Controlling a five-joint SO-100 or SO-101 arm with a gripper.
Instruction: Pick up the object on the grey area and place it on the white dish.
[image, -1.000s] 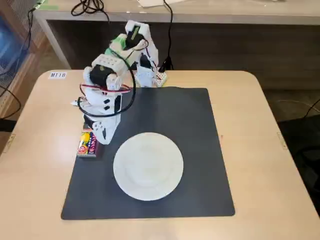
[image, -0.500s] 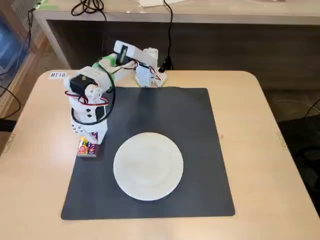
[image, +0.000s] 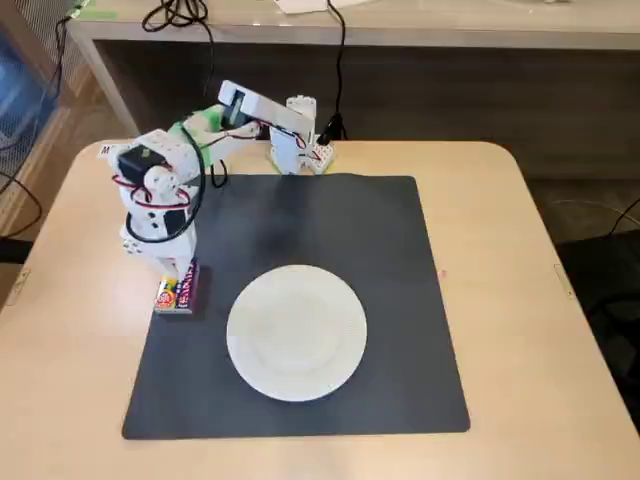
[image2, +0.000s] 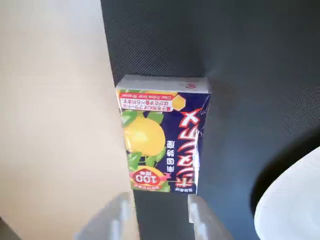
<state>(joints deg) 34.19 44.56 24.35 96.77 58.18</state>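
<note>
The object (image2: 162, 135) is a small rectangular packet with a yellow fruit picture, red lettering and a dark blue ground. It lies on the left edge of the grey area (image2: 250, 75), right beside the beige tabletop. In the fixed view the object (image: 177, 292) sits left of the white dish (image: 297, 332), which rests on the front half of the grey area (image: 400, 260). My gripper (image2: 160, 212) is open and hovers just above the packet's near end, one translucent finger (image2: 117, 220) on each side. In the fixed view the gripper (image: 176, 270) points down at the packet. The dish's rim (image2: 292, 200) shows at the lower right.
The arm's base (image: 295, 140) stands at the back edge of the mat, and the arm folds out to the left. Black cables (image: 335, 60) hang from a shelf behind the table. Beige tabletop (image: 520, 300) surrounds the mat.
</note>
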